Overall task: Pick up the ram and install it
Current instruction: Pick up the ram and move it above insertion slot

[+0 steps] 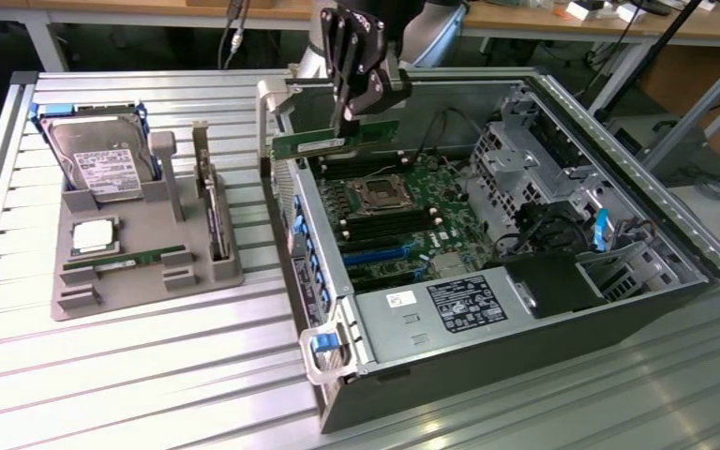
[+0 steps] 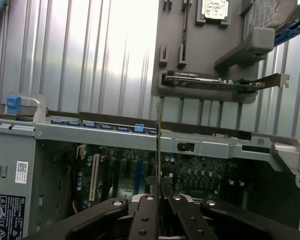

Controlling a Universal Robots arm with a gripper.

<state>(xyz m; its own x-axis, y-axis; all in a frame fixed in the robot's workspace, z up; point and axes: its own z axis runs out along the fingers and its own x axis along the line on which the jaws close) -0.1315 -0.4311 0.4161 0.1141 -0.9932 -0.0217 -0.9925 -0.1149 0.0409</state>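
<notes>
On the tray (image 1: 147,286), a drive (image 1: 100,159) sits at 12 o'clock and a spare green stick (image 1: 123,260) lies toward 6. At the tray's 2 o'clock, the gripper (image 1: 357,111) hangs over the open case (image 1: 460,314), pinching the ram (image 1: 322,143) level above the board's (image 1: 429,220) 11 o'clock corner. From the wrist, the ram (image 2: 159,145) runs edge-on out of the gripper (image 2: 159,192). Pickup looks done, but the ram is not yet seated in a slot.
</notes>
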